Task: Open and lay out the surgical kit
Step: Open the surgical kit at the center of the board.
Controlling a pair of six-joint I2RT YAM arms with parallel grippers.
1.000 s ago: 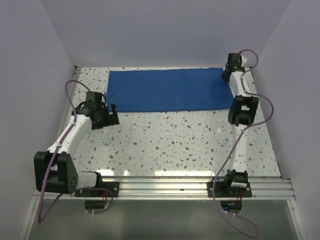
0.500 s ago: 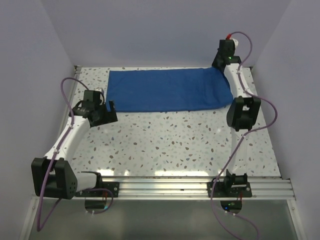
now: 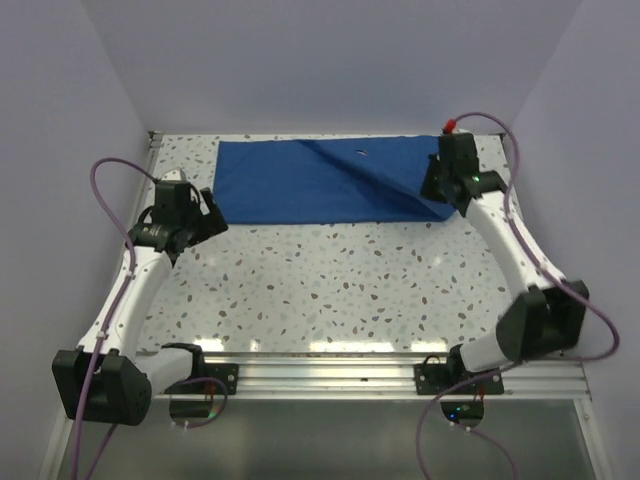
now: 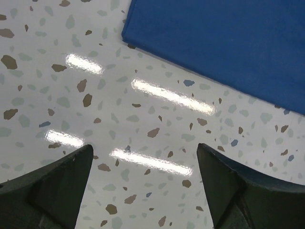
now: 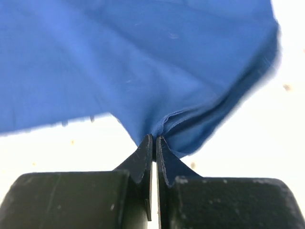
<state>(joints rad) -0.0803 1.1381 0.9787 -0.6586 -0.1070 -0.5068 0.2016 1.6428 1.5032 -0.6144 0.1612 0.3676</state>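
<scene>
You are working the unfolding step. Your right gripper (image 5: 154, 138) is clamping its jaws together on the near right corner of the blue cloth wrap (image 3: 300, 180). That corner is riding lifted off the table (image 3: 330, 290), with a diagonal crease running from it toward the far edge. The rest of the wrap is lying flat along the table's far edge, reaching from near the far left corner across to the right. Your left gripper (image 4: 143, 152) is hanging with its fingers wide apart, holding nothing, over bare table just beside the wrap's near left corner. Next, I judge, you are needing to carry the pinched layer across without dragging the whole bundle; the left gripper could pin it. No tray or instruments are showing.
</scene>
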